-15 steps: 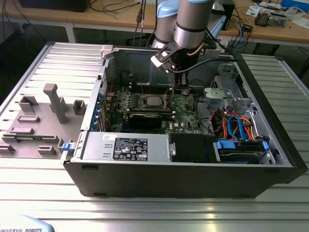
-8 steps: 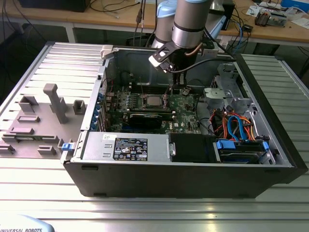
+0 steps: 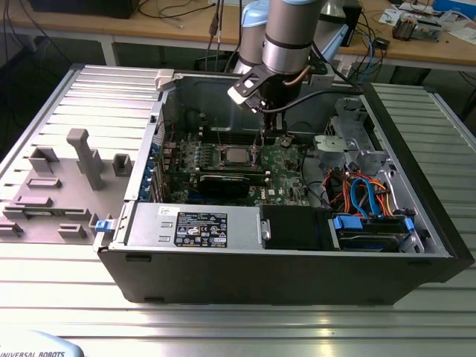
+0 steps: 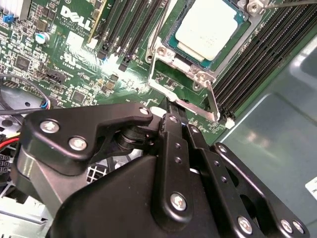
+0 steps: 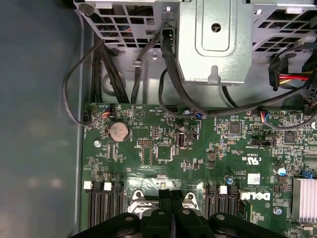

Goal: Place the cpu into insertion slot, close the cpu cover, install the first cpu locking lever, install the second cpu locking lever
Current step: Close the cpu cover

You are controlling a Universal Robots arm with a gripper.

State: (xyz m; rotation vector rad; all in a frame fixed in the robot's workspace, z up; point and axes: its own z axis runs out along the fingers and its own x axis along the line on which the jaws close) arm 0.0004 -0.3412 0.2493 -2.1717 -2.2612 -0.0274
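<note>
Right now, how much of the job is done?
Done: the cpu sits in the slot, and the cover looks laid down around it. In hand: the shut gripper is at the slot's corner, beside a lever. Left: that lever stands up, not latched. Whether the other one is latched I cannot tell.

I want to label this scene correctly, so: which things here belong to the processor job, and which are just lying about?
For the job: claw, chip, cover frame, locking lever beside the claw.
Just lying about: memory slots, coin battery, coloured cables, power supply box, grey blocks.
</note>
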